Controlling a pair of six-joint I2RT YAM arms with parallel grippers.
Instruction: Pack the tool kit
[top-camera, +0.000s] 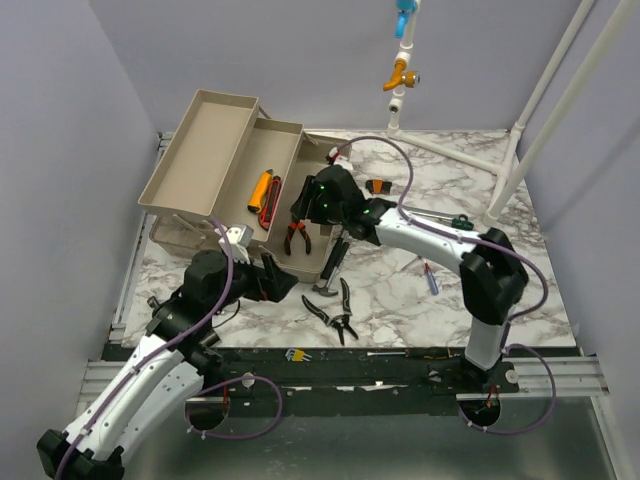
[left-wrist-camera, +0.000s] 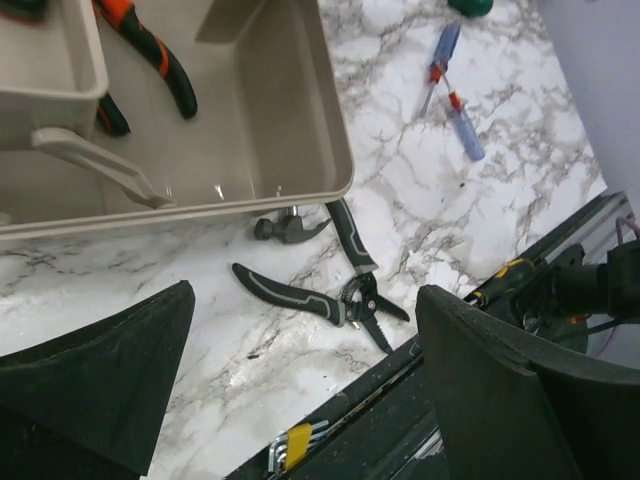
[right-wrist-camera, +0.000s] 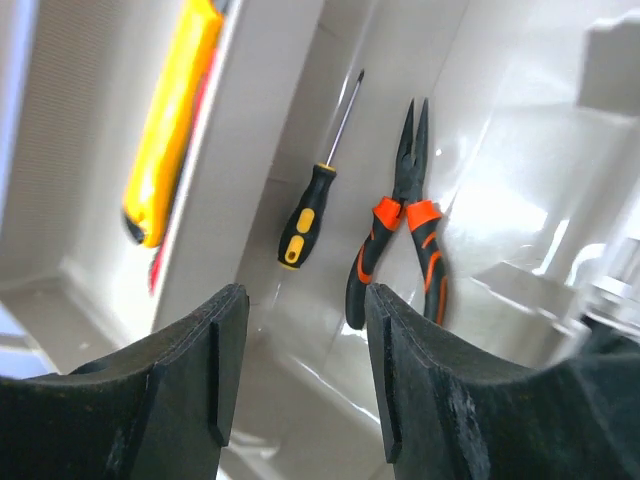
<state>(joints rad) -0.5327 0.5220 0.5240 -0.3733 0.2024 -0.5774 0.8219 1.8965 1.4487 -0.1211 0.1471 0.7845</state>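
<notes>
Grey walls close in a marble-patterned worktop (top-camera: 500, 290), with a white pipe frame standing at the right of the top view. The beige toolbox (top-camera: 200, 150) sits open at the upper left of that view, its trays swung out. Packing looks partly done. A yellow utility knife (top-camera: 260, 187) lies in a tray, and a black-and-yellow screwdriver (right-wrist-camera: 315, 200) and orange-handled needle-nose pliers (right-wrist-camera: 400, 235) lie side by side on the floor of the box. The right gripper (right-wrist-camera: 303, 310) hangs over the box at the centre of the top view, its jaws parted with nothing between them. The left gripper (left-wrist-camera: 300, 400) hovers above the worktop just in front of the box, jaws spread wide and empty. Several tools lie outside. A small hammer (left-wrist-camera: 285, 230) has its head just beside the box's near rim, and black-handled pruning shears lie close by. A small blue-and-red screwdriver (left-wrist-camera: 468, 135) and another like it lie further right, with a green-handled screwdriver (top-camera: 458, 222) beyond them. A folding hex key set (left-wrist-camera: 290, 442) sits at the near edge. By that count, more than half of the kit has yet to go in.
</notes>
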